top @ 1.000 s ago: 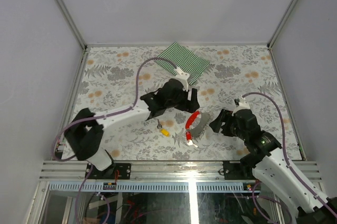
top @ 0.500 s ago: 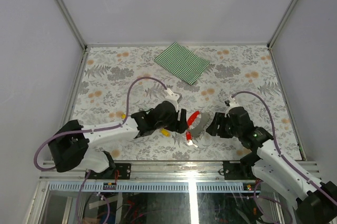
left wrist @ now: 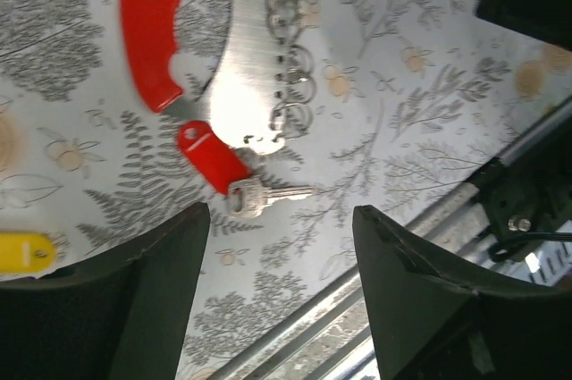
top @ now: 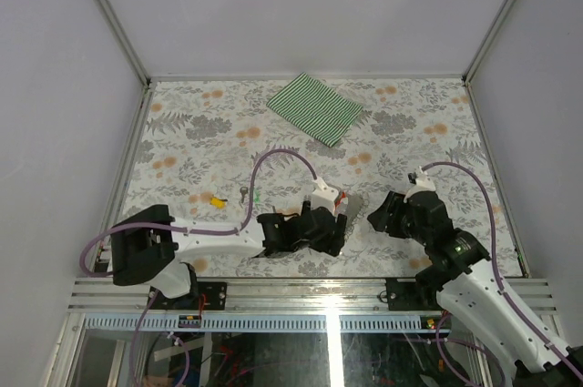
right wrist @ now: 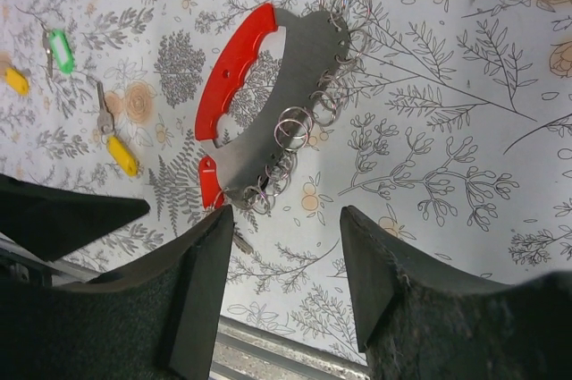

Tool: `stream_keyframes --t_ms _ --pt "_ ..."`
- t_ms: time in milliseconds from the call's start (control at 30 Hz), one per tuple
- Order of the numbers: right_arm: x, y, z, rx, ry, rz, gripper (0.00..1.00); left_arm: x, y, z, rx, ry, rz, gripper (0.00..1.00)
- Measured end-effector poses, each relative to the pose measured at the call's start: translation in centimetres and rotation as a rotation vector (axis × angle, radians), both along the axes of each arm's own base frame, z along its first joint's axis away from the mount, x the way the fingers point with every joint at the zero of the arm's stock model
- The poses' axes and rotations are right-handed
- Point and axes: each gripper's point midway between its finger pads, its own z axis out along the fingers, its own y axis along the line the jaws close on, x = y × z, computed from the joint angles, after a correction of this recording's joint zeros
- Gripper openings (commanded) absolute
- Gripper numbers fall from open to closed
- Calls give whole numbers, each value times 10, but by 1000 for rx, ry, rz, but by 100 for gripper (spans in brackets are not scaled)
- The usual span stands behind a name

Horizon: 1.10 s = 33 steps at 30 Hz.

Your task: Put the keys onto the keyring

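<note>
The keyring (right wrist: 228,76) is a red curved grip on a silver plate edged with rings. The left end effector (left wrist: 279,299) and right end effector (right wrist: 284,295) are both spread, empty.

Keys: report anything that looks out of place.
Nothing is damaged. The green key and yellow keys lie scattered loose on the table, apart from the keyring. Only a red-tagged key lies at its end; whether it is hooked on I cannot tell.

Even overhead light is filling the scene; glare is bleaching the steel of the keyring (left wrist: 223,58) in the left wrist view, while the fingers (left wrist: 134,308) are blurring darkly in both wrist views.
</note>
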Motion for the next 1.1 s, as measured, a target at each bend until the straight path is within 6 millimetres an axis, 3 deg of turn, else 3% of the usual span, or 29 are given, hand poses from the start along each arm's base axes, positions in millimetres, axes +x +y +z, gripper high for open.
stream_keyframes --t_ms 200,367,533,833,1100 --pt "2 -2 6 24 -20 -39 66 -10 -33 5 -100 25 -37 66" --pt "3 -4 7 30 -23 -58 68 -22 -50 -15 -115 82 -59 66" --pt "3 -4 10 45 -31 -65 69 -29 -55 -31 -102 122 -61 67" --pt "3 -3 9 46 -25 -68 69 -24 -66 -27 -120 118 -43 69" --pt "3 -3 8 43 -19 -68 70 -21 -58 -37 -76 112 -18 71"
